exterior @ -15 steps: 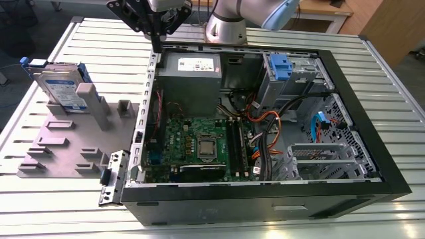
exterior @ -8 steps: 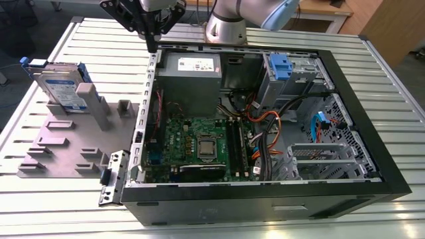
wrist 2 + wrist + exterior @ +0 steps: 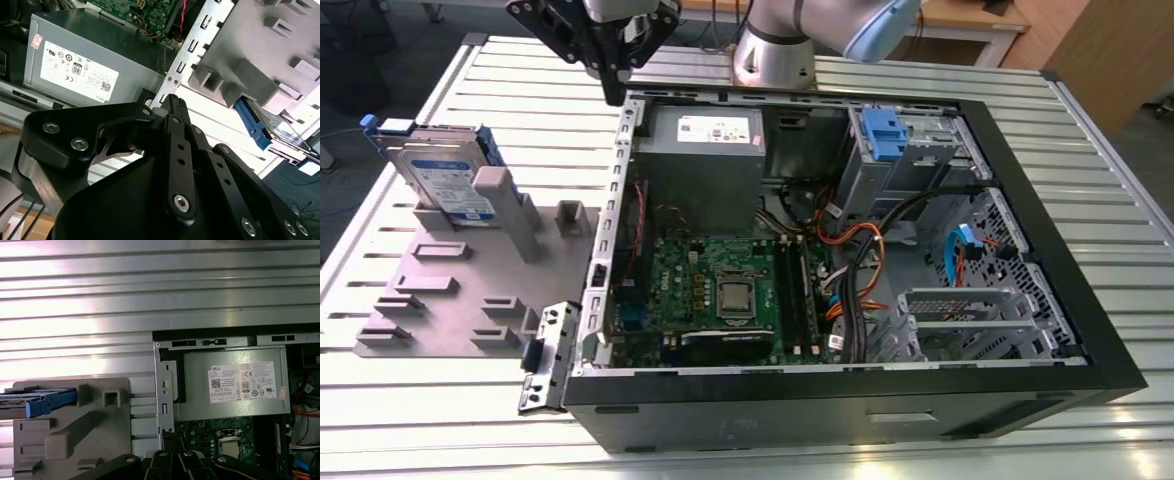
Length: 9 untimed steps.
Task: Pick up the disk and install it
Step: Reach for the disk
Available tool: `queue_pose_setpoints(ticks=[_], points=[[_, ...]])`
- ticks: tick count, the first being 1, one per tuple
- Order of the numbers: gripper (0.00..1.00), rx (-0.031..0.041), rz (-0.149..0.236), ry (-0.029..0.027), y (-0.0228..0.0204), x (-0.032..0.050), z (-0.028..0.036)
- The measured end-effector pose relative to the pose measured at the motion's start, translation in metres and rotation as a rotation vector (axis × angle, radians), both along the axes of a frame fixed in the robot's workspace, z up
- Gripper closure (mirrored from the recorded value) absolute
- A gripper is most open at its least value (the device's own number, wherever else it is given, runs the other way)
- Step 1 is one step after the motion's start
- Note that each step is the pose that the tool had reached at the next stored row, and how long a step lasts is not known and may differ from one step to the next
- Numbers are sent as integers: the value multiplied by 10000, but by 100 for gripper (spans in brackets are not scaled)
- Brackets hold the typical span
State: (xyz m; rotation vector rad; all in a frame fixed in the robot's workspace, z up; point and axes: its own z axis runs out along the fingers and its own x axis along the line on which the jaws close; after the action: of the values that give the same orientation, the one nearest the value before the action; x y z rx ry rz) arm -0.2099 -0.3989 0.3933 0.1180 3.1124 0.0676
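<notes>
Two black fingers (image 3: pixel 177 145) are pressed together to a narrow tip with nothing between them. The gripper (image 3: pixel 610 93) hangs empty just beside the corner of the open computer case (image 3: pixel 1014 400), right by the grey power supply (image 3: pixel 704 140) with its white sticker. The disk (image 3: pixel 438 165) is well apart from the gripper, standing on edge in a grey fixture (image 3: pixel 454 300) at the exterior view's left of the case. The exterior view gives us the disk's white-and-blue label face. In the first wrist view it's the blue side rail (image 3: pixel 50 402) that catches the eye, poking out of the fixture. The exterior view also lays out the case interior, with the green motherboard (image 3: pixel 720 290) and a tangle of orange and black cables (image 3: pixel 854 250). Everything sits on a silver slatted metal desk (image 3: pixel 1107 230). Beyond it are wooden furniture (image 3: pixel 1107 50) and dark floor (image 3: pixel 374 60).
</notes>
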Motion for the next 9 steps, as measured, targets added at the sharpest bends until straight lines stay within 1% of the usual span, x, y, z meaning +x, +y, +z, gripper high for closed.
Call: queue_pose_setpoints(ticks=[9], points=[[89, 1, 0, -1, 0, -128, 0]])
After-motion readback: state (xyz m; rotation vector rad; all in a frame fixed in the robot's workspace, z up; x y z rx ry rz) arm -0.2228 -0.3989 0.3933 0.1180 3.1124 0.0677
